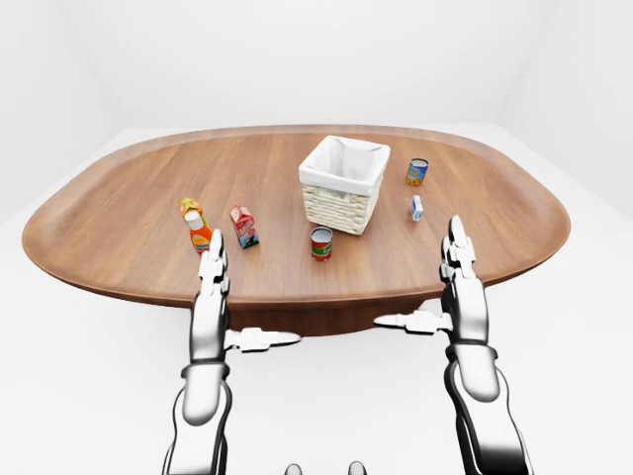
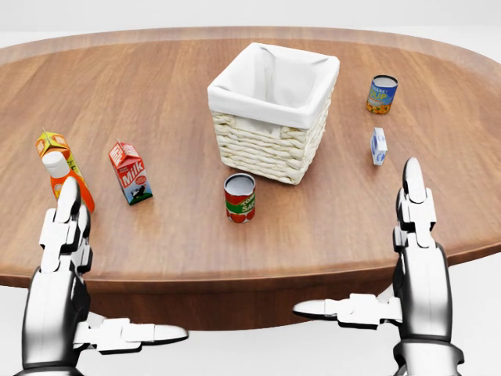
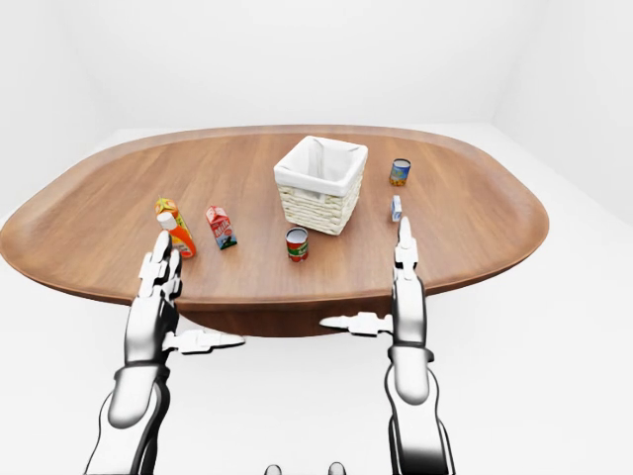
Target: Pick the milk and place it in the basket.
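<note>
1. Reaching up from the bottom of the head view, the left hand [image 2: 59,266] is held flat and straight, its fingers [image 2: 66,207] extended toward the surface [image 2: 180,94] and its thumb splayed out sideways to the right. It holds nothing.
2. Right hand [image 2: 419,258] mirrors this pose: fingers [image 2: 413,188] stretched straight up the view, thumb pointing left, fully spread and holding nothing.
3. Both hands hover at the near rim of the surface, well apart from each other, with metallic forearms entering from the bottom of the eye views.
4. Milk [image 2: 131,172], a red and white carton, stands upright on the surface, up and to the right of the left fingers and not touching them.
5. Orange bottle with a white cap [image 2: 59,176] stands just left of the milk, directly above the left fingertips in the head view; whether it touches them cannot be told.
6. Basket [image 2: 270,145], woven with a white liner, stands near the middle of the surface, to the right of the milk and apart from it.
7. Red can [image 2: 239,197] stands just below the basket.
8. Blue-and-yellow can [image 2: 381,94] and a small blue-white carton [image 2: 379,146] stand right of the basket, above the right fingers.
</note>
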Tool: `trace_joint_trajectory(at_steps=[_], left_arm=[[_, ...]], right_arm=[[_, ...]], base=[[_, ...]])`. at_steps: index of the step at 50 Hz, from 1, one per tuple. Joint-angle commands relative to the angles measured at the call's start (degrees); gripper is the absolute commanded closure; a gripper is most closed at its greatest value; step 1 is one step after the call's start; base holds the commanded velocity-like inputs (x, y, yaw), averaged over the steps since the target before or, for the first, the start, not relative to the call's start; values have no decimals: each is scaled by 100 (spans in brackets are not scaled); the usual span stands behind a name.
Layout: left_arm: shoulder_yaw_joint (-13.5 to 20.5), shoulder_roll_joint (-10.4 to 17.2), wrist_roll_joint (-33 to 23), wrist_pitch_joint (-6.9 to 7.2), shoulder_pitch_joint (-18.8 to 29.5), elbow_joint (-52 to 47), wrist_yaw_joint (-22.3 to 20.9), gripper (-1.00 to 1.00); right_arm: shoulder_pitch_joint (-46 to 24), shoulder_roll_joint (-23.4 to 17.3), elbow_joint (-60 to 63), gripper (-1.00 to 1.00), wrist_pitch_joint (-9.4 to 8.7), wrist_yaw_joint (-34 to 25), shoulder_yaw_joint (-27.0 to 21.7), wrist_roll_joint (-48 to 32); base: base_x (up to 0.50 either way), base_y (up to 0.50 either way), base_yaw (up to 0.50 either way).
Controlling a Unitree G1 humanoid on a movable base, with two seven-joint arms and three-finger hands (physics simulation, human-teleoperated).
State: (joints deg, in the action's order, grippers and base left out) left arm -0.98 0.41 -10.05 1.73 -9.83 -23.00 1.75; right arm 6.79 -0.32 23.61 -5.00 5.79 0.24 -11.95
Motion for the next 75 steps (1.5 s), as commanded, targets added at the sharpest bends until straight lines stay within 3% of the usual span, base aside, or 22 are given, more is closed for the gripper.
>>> trace_joint_trajectory(at_steps=[1,7,11,31,51,57,60,75], left_arm=[[-293,10,-576,0,-489,-1161,2,-100],[-330,18,-644,241,-645,-1809,-133,-100],[-320,19,-706,327,-729,-2184,-194,-100],[-494,67,-722,327,-1182,-3003,-373,-100],[-496,77,-761,327,-1079,-2890,-352,-100],[-496,82,-761,287,-1083,-2825,-343,-100],[-565,101,-814,200,-1117,-2773,-307,-100],[-560,109,-805,203,-1092,-2739,-296,-100]], right_arm=[[316,20,694,-100,0,-143,42,-384],[463,51,1219,-100,0,-222,61,-492],[599,62,1567,-100,0,-260,119,-561],[949,82,2619,-100,0,-471,256,-664],[1029,56,2734,-100,0,-533,281,-579],[1058,54,2758,-100,0,-526,309,-591],[996,67,2681,-100,0,-498,243,-570],[1036,71,2754,-100,0,-509,260,-546]], base=[[0,0,0],[0,0,0],[0,0,0],[0,0,0],[0,0,0],[0,0,0],[0,0,0],[21,0,0]])
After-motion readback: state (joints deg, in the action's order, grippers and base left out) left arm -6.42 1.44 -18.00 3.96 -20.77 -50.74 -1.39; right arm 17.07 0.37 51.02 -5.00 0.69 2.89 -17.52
